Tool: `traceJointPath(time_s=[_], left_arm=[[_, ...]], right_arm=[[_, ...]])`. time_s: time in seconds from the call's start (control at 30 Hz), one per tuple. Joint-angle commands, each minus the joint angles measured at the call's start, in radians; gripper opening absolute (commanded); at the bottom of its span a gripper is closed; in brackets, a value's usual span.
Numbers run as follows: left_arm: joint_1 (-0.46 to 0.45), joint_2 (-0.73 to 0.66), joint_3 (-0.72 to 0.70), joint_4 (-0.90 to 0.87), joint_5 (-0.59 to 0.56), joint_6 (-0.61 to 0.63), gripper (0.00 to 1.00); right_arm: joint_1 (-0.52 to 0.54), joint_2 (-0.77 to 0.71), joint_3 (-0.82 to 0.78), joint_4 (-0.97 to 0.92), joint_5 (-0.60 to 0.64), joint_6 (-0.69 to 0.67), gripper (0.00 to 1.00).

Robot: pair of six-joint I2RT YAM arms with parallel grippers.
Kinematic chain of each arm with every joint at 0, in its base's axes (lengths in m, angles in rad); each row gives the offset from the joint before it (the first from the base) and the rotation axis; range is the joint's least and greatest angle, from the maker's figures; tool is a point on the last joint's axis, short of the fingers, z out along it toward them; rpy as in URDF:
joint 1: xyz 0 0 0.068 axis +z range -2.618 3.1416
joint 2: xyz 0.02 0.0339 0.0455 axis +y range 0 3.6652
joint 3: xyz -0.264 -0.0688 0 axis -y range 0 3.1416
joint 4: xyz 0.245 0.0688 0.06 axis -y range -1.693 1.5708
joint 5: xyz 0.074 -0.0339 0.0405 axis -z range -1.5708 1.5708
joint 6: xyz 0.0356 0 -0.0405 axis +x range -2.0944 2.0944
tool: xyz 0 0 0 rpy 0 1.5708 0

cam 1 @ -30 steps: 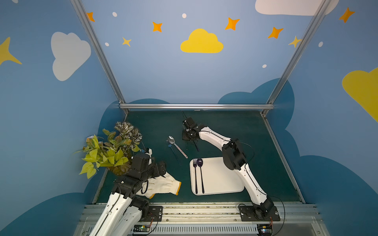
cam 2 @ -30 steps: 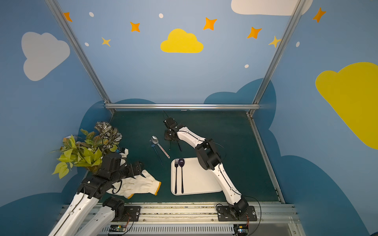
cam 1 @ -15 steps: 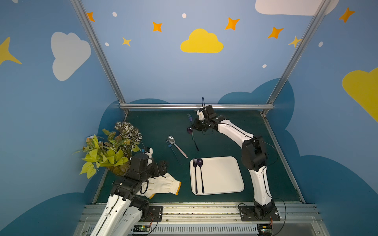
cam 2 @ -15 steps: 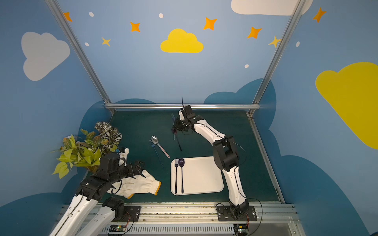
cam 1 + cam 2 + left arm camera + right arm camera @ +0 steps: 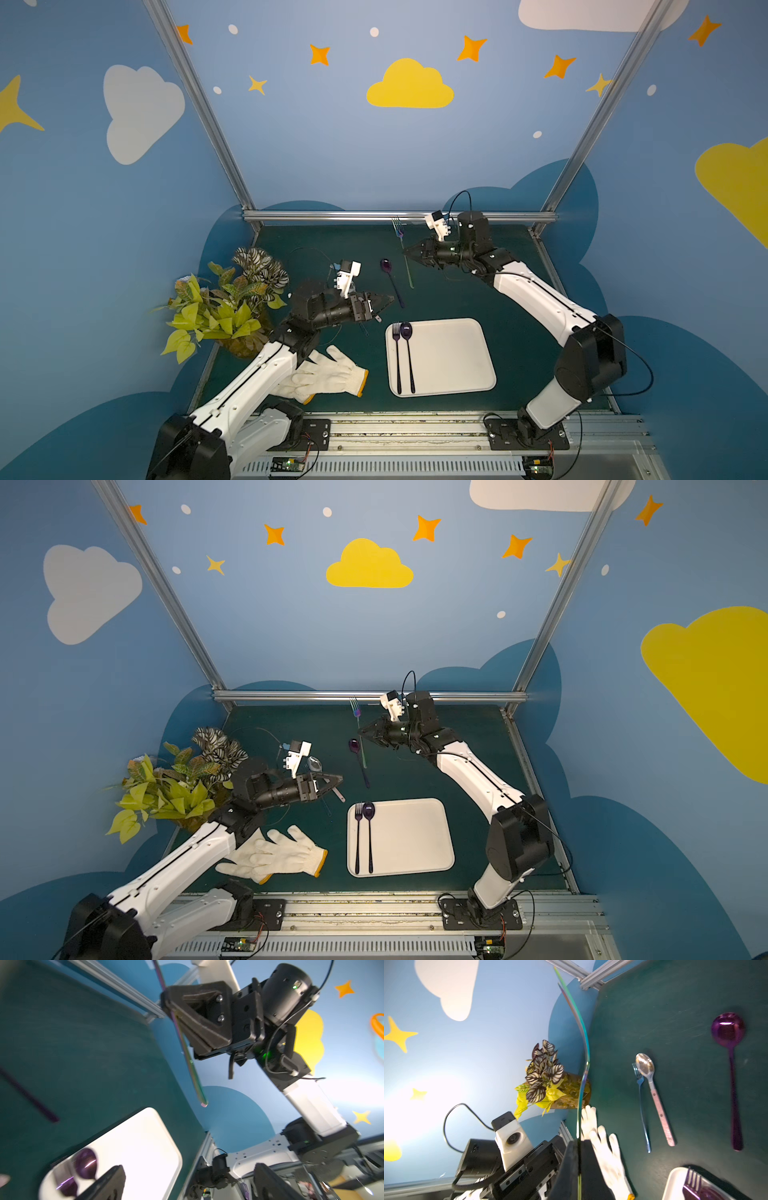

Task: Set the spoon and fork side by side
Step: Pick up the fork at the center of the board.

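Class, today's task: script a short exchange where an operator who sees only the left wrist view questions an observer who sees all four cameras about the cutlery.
Operator: The right gripper clamps a rainbow handle. What is it?
Observer: A fork; a top view shows its tines pointing up, cut off in your picture.
Operator: And the purple handle lying loose?
Observer: It belongs to a purple spoon; the right wrist view shows its round bowl.

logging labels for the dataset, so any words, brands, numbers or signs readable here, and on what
No readable text anywhere.
Walls: only painted clouds and stars.
White tray, gloves, iridescent fork: no markings seen.
Circuit boards on the front rail: any print too small to read.
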Motion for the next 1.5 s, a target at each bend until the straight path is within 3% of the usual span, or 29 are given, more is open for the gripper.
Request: traceJointPath(time_s=[0.0, 0.2, 0.57, 0.7, 0.97, 1.07, 1.27, 1.37, 1.47], left_arm=[[-0.036, 0.088, 0.067, 0.301, 0.101, -0.104, 0.99], [-0.084, 0.275, 0.111, 0.626, 0.065, -0.302, 0.87], [-0.117, 0.398, 0.178, 0.710, 0.018, -0.392, 0.59], [-0.117, 0.398, 0.167, 0.719, 0.014, -0.401, 0.45], [-0.110, 0.392, 0.145, 0.710, 0.015, -0.409, 0.03], [-0.109, 0.368, 0.131, 0.649, 0.020, -0.371, 0.02], [-0.111, 0.215, 0.100, 0.188, -0.052, -0.123, 0.02], [-0.115, 0.141, 0.109, -0.062, -0.124, 0.007, 0.02], [-0.116, 0.119, 0.108, -0.153, -0.142, 0.051, 0.02]], right_arm=[[0.000, -0.079, -0.050, 0.166, -0.039, 0.099, 0.00], [0.001, -0.138, -0.086, 0.172, -0.020, 0.125, 0.00], [0.022, -0.148, -0.097, 0.191, -0.007, 0.151, 0.00], [0.024, -0.149, -0.103, 0.190, 0.001, 0.152, 0.00], [0.033, -0.149, -0.102, 0.125, 0.036, 0.119, 0.00], [0.038, -0.165, -0.079, 0.002, 0.091, 0.063, 0.03], [0.078, -0.215, 0.024, -0.350, 0.300, -0.123, 0.35], [0.126, -0.220, 0.076, -0.482, 0.411, -0.210, 0.40], [0.168, -0.196, 0.105, -0.525, 0.456, -0.244, 0.40]])
